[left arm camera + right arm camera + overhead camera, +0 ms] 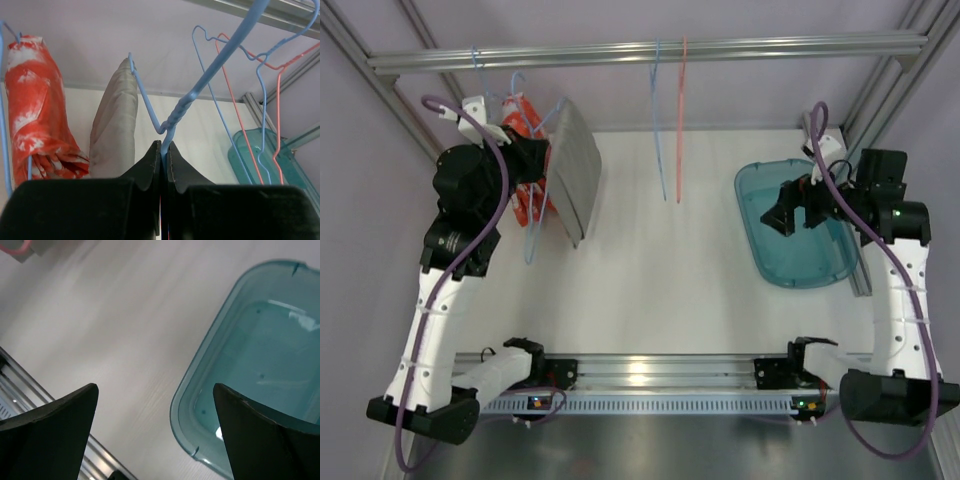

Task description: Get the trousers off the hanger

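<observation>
Fingers (149, 167) of your left gripper (163, 148) are pinched tight on the blue hanger (175, 112), lower centre; your right gripper (155, 387) gapes wide, empty.

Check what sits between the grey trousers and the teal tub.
A blue hanger and a pink hanger, both empty, hang from the rail between the trousers and the tub, seen in the top view.

white table (670, 290) carries a teal bin (800, 225).
</observation>
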### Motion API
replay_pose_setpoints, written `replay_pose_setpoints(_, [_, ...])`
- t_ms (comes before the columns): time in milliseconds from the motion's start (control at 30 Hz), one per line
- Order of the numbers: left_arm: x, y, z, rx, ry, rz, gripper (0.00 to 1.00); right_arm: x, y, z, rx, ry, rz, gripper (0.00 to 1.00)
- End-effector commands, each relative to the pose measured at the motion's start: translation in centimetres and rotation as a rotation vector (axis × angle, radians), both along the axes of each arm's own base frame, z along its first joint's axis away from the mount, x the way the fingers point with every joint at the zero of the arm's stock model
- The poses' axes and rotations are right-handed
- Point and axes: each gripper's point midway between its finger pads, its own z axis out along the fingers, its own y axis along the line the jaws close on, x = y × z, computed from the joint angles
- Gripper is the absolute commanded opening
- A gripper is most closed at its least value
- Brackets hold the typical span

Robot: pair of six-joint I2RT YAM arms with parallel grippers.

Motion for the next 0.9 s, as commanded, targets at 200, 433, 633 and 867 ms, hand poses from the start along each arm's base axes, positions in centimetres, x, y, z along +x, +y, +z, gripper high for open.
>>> replay_pose_setpoints(200, [-4.7,-0.8,3.9,-0.117,-0.097,-0.099,0.00,1.1,9.7,13.9,0.107,-0.555,0.217,0.99])
replay_pose_setpoints(433, [-5.6,-1.9,6.2,-0.155,-0.118,-0.172,0.00,-0.7,17.9,16.3,0.190,-0.719,0.342,0.99])
replay_pose_setpoints(633, [-5.8,-2.2,9.0,-0.171,-0.162,-0.192,0.00,-0.8,24.9,17.6,0.292,-0.784,0.321,0.99])
replay_pose_setpoints(867, [-5.5,-2.7,10.9,-0.214,-0.172,-0.216,0.00,-1.1,34.8,15.0,0.299,-0.831,0.385,0.99])
